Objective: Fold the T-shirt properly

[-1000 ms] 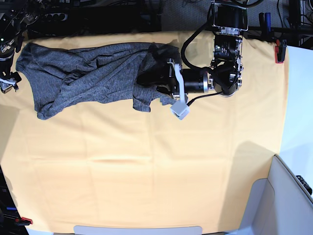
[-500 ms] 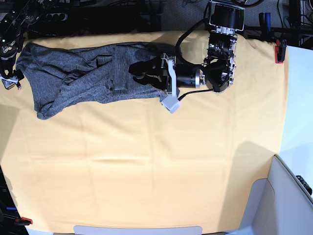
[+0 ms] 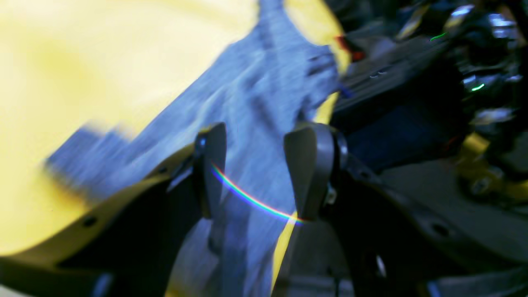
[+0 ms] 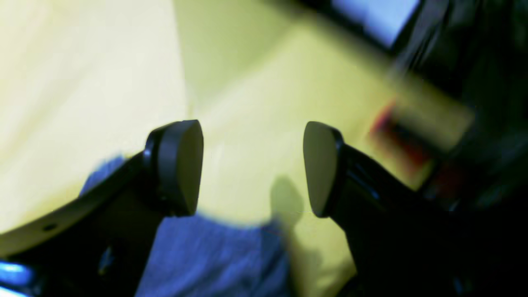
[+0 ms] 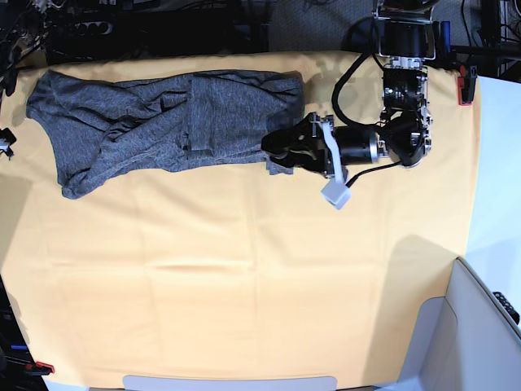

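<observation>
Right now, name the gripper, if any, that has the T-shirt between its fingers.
Neither; the left gripper is open at the T-shirt's edge; the right gripper frames mostly yellow cloth.

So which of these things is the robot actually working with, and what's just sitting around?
In the job:
- T-shirt, dark grey, rumpled at the far edge
- left gripper at its right end
- right gripper, jaws open

Just there:
- yellow-orange cloth covering the table
- red clamp at its corner

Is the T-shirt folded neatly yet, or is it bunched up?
Bunched, not folded. The T-shirt lies stretched along the far edge of the yellow-orange cloth, with wrinkles and loosely overlapping layers and an uneven outline.
</observation>
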You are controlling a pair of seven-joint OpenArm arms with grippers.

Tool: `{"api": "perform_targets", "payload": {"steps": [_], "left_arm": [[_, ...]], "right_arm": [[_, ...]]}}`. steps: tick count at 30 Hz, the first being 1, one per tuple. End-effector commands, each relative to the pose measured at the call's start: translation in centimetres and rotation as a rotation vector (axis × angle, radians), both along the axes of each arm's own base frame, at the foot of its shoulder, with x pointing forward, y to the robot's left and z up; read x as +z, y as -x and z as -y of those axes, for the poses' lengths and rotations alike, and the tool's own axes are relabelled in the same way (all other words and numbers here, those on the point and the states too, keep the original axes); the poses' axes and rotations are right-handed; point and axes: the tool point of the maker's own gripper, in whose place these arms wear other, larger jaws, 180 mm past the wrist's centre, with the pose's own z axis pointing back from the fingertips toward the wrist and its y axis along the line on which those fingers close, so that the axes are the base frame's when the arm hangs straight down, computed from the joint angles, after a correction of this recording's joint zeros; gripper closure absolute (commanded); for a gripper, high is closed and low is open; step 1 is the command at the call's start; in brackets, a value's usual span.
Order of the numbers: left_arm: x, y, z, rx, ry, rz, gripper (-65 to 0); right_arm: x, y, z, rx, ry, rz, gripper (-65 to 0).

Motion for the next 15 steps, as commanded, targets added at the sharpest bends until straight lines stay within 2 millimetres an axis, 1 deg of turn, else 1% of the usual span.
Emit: {"api": "perform_targets", "payload": {"steps": [1,3,5,8,10,12,15], "left_arm": [[1.7,-1.1,-0.3,0.017,0.031,0.051,-26.7],[1.5,-1.3,-1.1,0.028,0.013,0.051,-26.7],[1.4,-1.4,-1.6,0.034,0.001,0.053,-26.7],[1.1,-1.3,-2.1,0.035,-0.013,0.048,-26.7],[1.1,-1.2,-2.0,0.035,-0.011,0.047,-26.7],[1.0,-1.2,-2.0,0.035,-0.011,0.045,-26.7],[1.0,-1.2,-2.0,0.035,-0.011,0.045,-26.7]], "right_arm": [[0.8,-0.9,-0.2,0.054,0.020,0.005,-38.4],[0.3,-1.9,-0.9,0.155,0.018,-0.054,-38.4],[-0.6,-2.7,-1.9,0.273,0.016,-0.128,-38.4],[-2.3,-3.2,-2.7,0.390,0.012,-0.196,-38.4],[-3.4,-3.5,-2.7,0.422,-0.007,-0.217,-38.4],[-4.4,-3.5,-2.2,0.439,-0.024,-0.243,-38.4],[-6.7,-3.0,-1.8,0.502,-0.088,-0.283,-38.3]]}}
